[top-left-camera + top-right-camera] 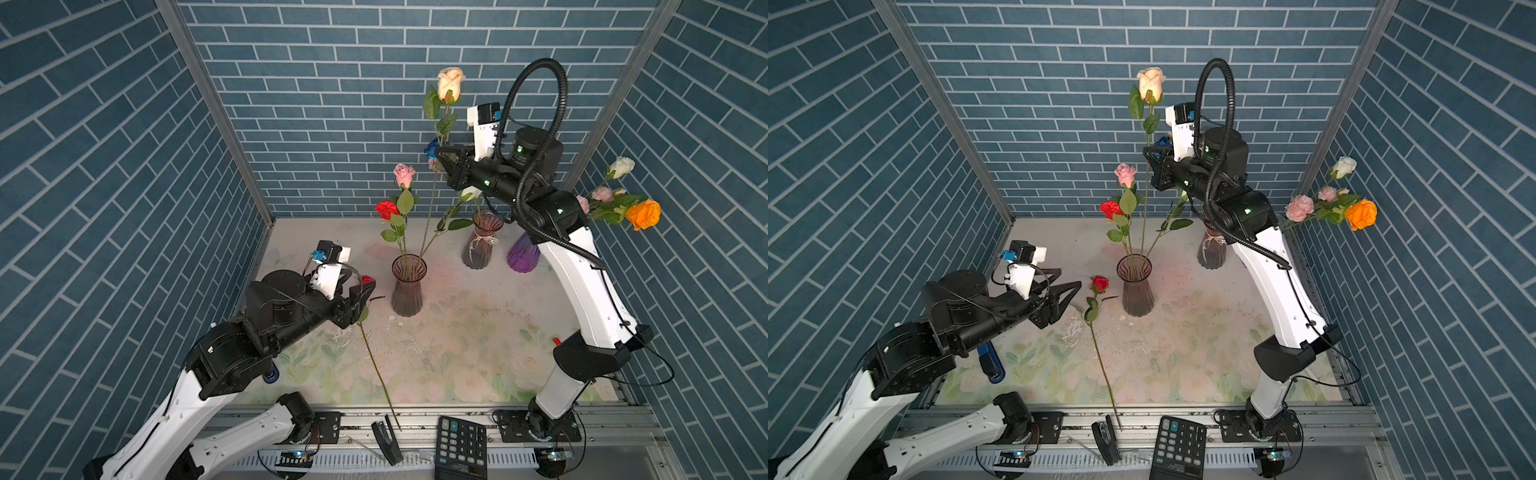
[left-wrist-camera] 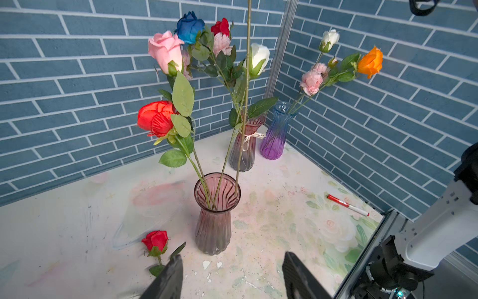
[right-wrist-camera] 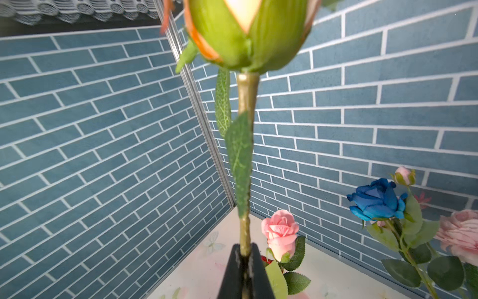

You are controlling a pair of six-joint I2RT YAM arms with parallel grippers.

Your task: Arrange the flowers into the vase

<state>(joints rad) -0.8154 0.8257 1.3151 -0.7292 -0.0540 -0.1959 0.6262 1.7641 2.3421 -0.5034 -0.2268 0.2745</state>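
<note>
Between the closed fingers of the right tool (image 3: 244, 253), the stem of the peach rose (image 1: 450, 84) was gripped, with the bloom standing above the tool and the stem's lower end set in the pink glass vase (image 1: 1136, 297) below it, alongside a red bloom (image 1: 387, 209) and a pink bloom (image 1: 404, 174). Just ahead of the left tool (image 1: 1069, 279), whose jaws were spread open and empty, a small red rose (image 1: 1099, 283) was laid flat on the tabletop (image 1: 1204, 332) beside the vase's foot, its long stem stretched back past the tool.
</note>
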